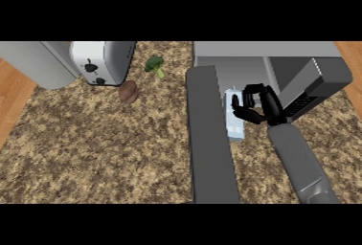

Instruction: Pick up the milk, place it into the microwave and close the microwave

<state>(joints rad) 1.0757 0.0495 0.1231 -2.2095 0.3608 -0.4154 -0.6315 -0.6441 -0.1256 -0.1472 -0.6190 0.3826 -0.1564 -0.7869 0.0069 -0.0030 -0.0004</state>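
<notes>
The milk (234, 125) is a tall white and pale blue carton, standing in front of the microwave (283, 50) at the counter's back right. My right hand (256, 106) is at the carton's right side with its fingers curled near the upper part, not round it. The grey right forearm runs down to the lower right edge. The microwave door (210, 143) is open, a long dark grey slab reaching toward me just left of the milk. The keypad panel (304, 103) lies right of the hand. My left hand does not show.
A silver toaster (101, 62) stands at the back left beside a pale grey block (35, 62). A broccoli floret (155, 64) and a brown round item (128, 91) lie near it. The speckled counter (99, 153) is edged by wood on both sides.
</notes>
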